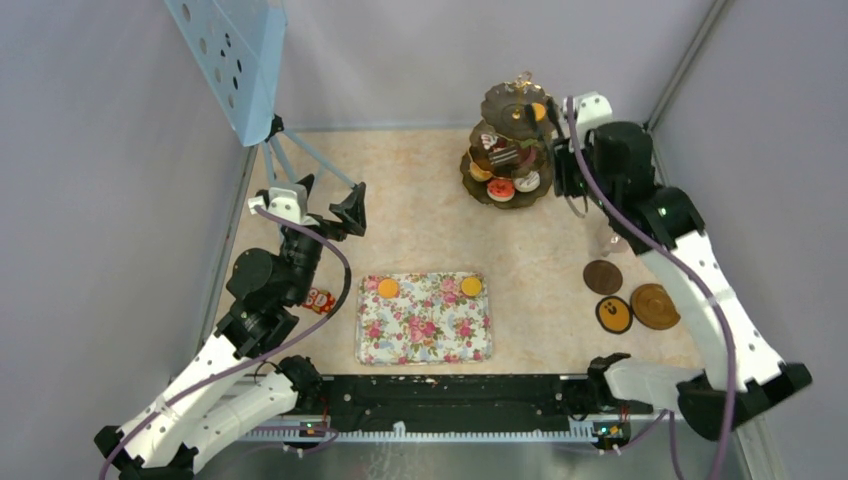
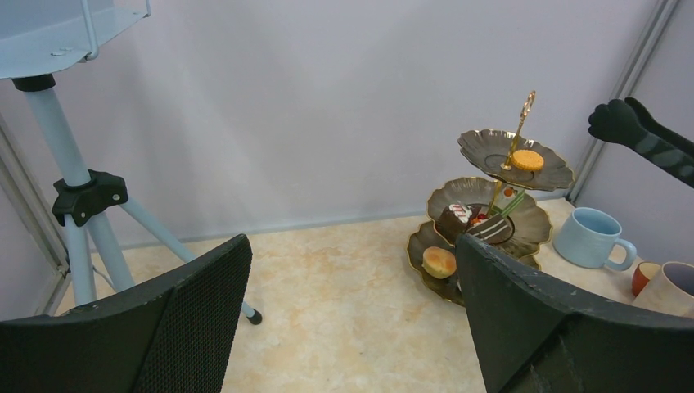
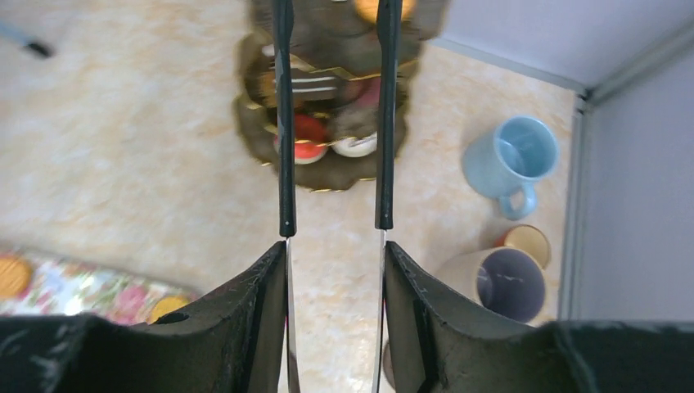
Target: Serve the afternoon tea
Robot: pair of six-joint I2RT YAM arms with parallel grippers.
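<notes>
The dark three-tier stand (image 1: pixel 478 172) with a gold handle stands at the back of the table. An orange round (image 2: pixel 527 160) lies on its top tier, cake slices (image 2: pixel 456 219) on the middle tier, a bun (image 2: pixel 439 261) on the bottom. My right gripper (image 3: pixel 334 254) is shut on the black tongs (image 3: pixel 284 123), whose two arms stand apart and reach over the stand's top tier (image 3: pixel 327 147). Their paw-shaped tip shows in the left wrist view (image 2: pixel 618 121). My left gripper (image 1: pixel 338 212) is open and empty, far left of the stand. Two orange rounds (image 1: pixel 388 288) (image 1: pixel 472 286) lie on the floral tray.
The floral tray (image 1: pixel 425 325) lies at the near middle. A light-blue cup (image 3: pixel 511 160), a pale-grey cup (image 3: pixel 507 282) and a small orange cup (image 3: pixel 528 243) stand right of the stand. Brown saucers (image 1: pixel 655 306) and a black-and-orange coaster with a face lie at the right. A tripod (image 1: pixel 285 150) stands back left.
</notes>
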